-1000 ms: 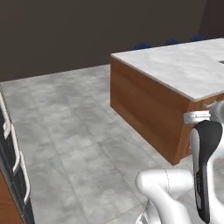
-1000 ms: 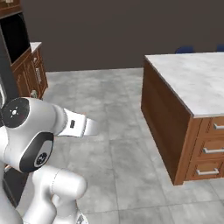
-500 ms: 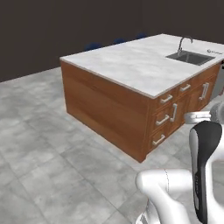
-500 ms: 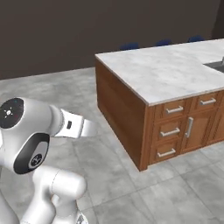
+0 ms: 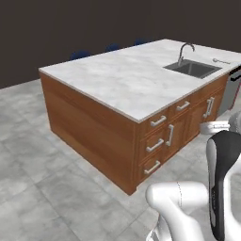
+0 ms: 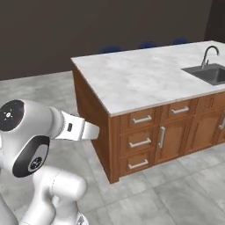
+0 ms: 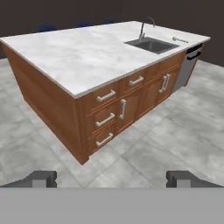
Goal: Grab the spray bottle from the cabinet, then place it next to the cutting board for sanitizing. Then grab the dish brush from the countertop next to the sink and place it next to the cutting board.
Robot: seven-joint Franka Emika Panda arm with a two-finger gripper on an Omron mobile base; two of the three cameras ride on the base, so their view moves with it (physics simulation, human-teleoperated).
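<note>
My gripper (image 7: 111, 179) is open, its two dark fingertips (image 7: 41, 178) standing far apart with nothing between them, well short of the kitchen island. The white marble countertop (image 5: 117, 77) tops the island, with the dark sink (image 5: 193, 68) and its slim faucet (image 5: 185, 48) near the far right end. Just right of the sink lies a slim pale thing, the dish brush (image 5: 220, 61), seen in the hand view as the dish brush (image 7: 180, 40) beyond the sink (image 7: 151, 44). The spray bottle, the cabinet and the cutting board are out of view.
Brown drawers and doors with metal handles (image 6: 143, 143) line the island's near side. A grey dishwasher front (image 5: 232, 89) stands at its right end. Blue chair backs (image 6: 110, 48) show behind the island. Grey tiled floor (image 7: 166, 144) lies between me and the island.
The whole picture has shifted as the base moved: the island has slid towards the middle of both base views, and the sink has come into view. The gripper stays open.
</note>
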